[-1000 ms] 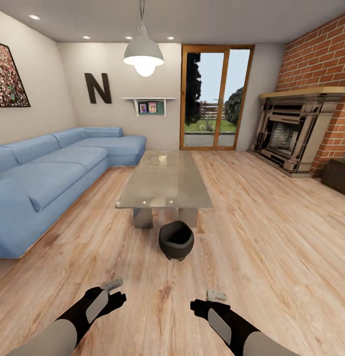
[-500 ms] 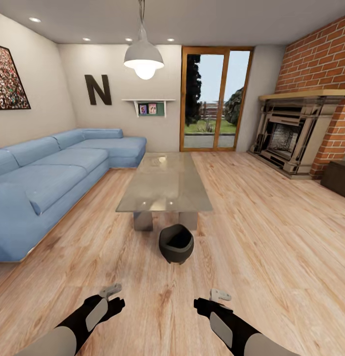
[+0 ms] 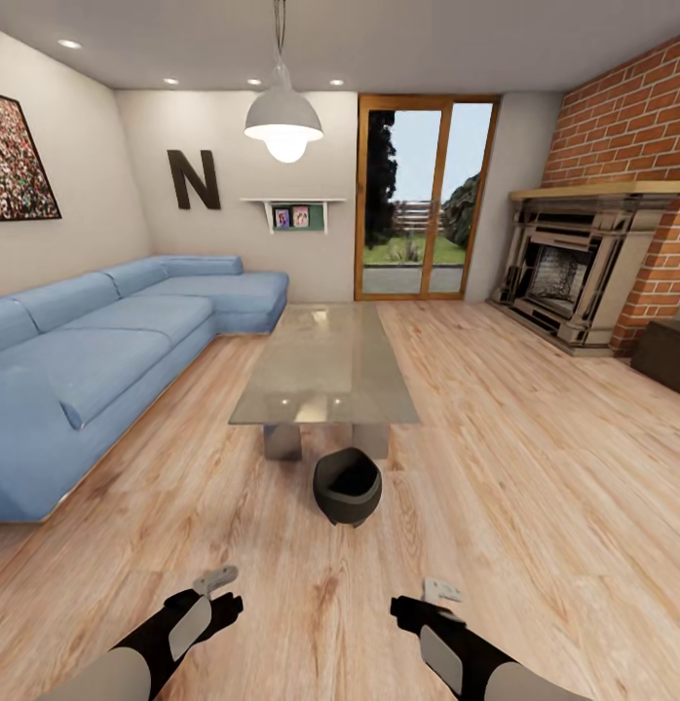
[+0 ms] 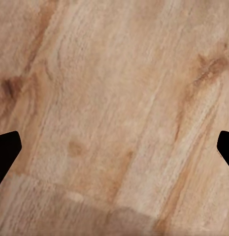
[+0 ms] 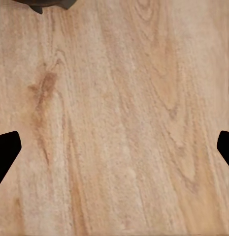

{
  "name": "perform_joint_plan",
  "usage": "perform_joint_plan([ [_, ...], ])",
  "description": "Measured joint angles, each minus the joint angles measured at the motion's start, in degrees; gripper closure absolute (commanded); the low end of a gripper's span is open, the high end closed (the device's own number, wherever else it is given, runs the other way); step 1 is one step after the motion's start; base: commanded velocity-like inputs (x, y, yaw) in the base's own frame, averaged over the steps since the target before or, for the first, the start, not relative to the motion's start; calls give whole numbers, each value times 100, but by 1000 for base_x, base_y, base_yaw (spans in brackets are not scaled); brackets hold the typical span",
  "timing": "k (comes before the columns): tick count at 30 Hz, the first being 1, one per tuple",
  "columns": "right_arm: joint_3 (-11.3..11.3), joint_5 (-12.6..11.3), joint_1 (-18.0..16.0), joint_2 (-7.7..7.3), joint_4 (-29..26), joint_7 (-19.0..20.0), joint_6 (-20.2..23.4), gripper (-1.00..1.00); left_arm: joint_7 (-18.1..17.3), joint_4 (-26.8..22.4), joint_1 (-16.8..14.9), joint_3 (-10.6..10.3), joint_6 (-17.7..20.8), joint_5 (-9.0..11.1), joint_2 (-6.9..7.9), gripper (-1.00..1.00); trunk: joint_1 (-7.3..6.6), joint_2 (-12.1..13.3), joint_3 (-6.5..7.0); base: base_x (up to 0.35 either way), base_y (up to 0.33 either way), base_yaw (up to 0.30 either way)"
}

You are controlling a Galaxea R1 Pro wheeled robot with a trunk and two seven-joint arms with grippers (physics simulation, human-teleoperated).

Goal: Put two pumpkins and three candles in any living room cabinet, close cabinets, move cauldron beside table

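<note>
Ahead of both grippers, between them, cauldron (image 3: 347, 486) sits upright on floor (image 3: 535, 467) just beside table (image 3: 323, 365) near end. Left gripper (image 3: 214, 581) & right gripper (image 3: 440, 591) low over planks, jaws apart, holding nothing

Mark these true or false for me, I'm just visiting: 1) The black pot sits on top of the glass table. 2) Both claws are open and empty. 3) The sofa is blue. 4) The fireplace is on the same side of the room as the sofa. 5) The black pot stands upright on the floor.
1) False. The cauldron is on the wood floor, just in front of the near end of the table.
2) True. The left claw and the right claw are both spread apart, holding nothing.
3) True. The sofa is blue.
4) False. The fireplace stands against the brick wall, across the room from the sofa.
5) True. Its open mouth faces up.
</note>
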Motion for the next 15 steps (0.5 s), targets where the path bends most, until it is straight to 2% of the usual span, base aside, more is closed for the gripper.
perform_joint_plan([
  [7,0,49,0,-2,241,-20,-316,-100,4,263,2,-5,-527,10,0,-100,-154,281,126,0,0,0],
  [11,0,32,0,-3,402,-23,-479,-100,-4,301,1,-8,-604,11,11,-100,-242,441,197,0,0,0],
  [15,0,17,6,-3,444,-23,-562,-100,-220,308,1,-9,-618,9,40,-100,-330,602,269,0,0,0],
])
